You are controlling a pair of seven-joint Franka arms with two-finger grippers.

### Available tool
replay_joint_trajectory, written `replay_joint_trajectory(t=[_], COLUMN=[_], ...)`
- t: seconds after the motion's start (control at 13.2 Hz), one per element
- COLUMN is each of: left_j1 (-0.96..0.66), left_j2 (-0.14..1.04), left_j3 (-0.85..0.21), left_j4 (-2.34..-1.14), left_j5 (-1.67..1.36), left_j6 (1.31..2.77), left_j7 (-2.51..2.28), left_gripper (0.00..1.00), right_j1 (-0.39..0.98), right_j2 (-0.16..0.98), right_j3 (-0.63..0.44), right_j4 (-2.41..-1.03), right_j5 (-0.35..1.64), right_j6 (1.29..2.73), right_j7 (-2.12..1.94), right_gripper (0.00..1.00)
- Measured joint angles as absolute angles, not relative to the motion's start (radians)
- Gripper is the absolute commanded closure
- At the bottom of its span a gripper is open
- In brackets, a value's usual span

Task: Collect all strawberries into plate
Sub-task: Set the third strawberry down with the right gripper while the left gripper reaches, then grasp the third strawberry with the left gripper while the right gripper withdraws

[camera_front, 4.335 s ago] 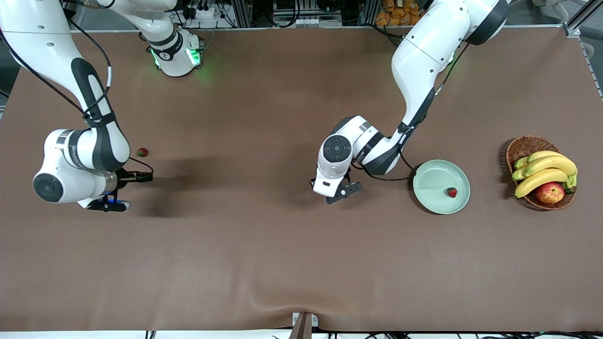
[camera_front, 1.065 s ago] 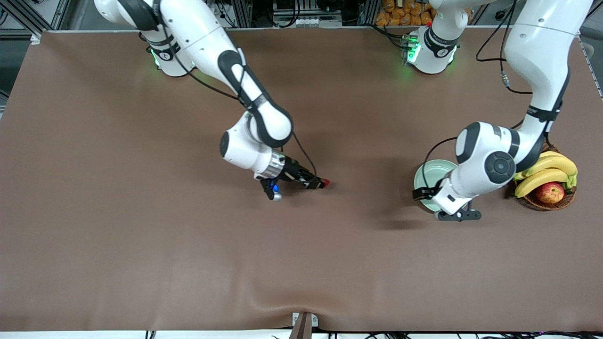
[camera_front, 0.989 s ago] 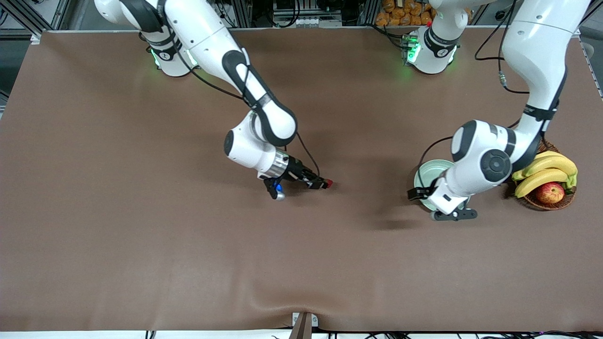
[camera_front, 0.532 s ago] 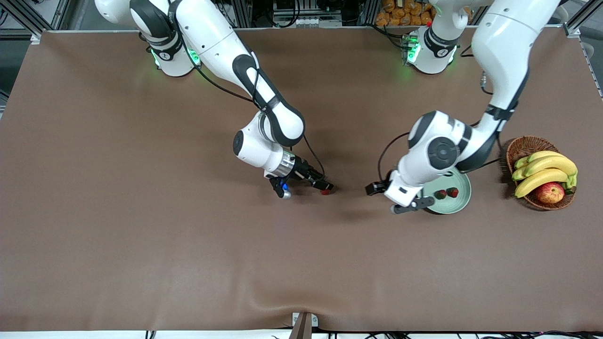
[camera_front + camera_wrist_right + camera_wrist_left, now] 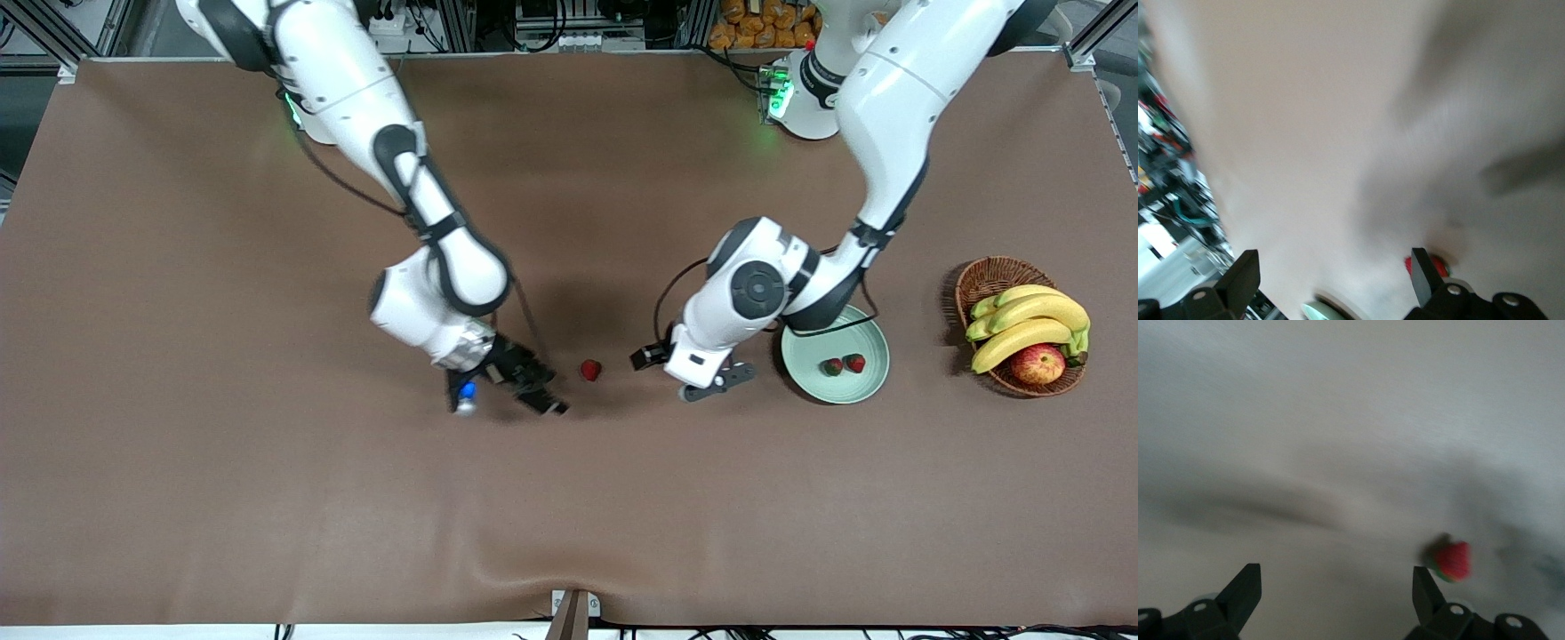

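Red strawberry (image 5: 590,370) lay on table (image 5: 267,498), between both grippers. Two strawberries (image 5: 842,364) sat in plate (image 5: 805,356). Right gripper (image 5: 533,391) spread wide, empty. Left gripper (image 5: 689,373) spread wide, empty, beside plate.

Fruit basket on a brown table

A brown wicker basket (image 5: 987,277) sits at the left arm's end of the table (image 5: 267,498), which is covered in plain brown cloth. In it lie yellow bananas (image 5: 1031,322), a few with green tips, and a red-yellow apple (image 5: 1037,364) on the side nearer the front camera. At the table's near edge, midway along, a small metal bracket (image 5: 573,613) shows where the cloth puckers.
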State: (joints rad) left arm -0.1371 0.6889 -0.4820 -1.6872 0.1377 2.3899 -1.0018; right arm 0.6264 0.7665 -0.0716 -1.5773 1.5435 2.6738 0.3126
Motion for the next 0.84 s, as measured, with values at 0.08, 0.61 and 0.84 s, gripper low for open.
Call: replay_joint_trajectory(t=[0.08, 0.61, 0.84], left_j1=[-0.160, -0.351, -0.384], left_j2=[0.710, 0.817, 0.832], left_j3=[-0.479, -0.336, -0.314], left_j4=[-1.654, -1.550, -1.549], left_j5=[0.138, 0.138, 0.139], left_j6=[2.395, 2.533, 2.577], left_j7=[-1.030, -1.067, -1.062], left_gripper=[0.03, 0.25, 0.36], right_j1=[0.600, 0.351, 0.194], right_j2=[0.738, 0.586, 0.532], right_j3=[-0.072, -0.077, -0.078], right_j4=[-1.607, -1.755, -1.732], right_j5=[1.539, 1.028, 0.775], right_j6=[2.658, 2.271, 2.066], right_j7=[0.310, 0.304, 0.299], right_gripper=[0.00, 0.00, 0.00])
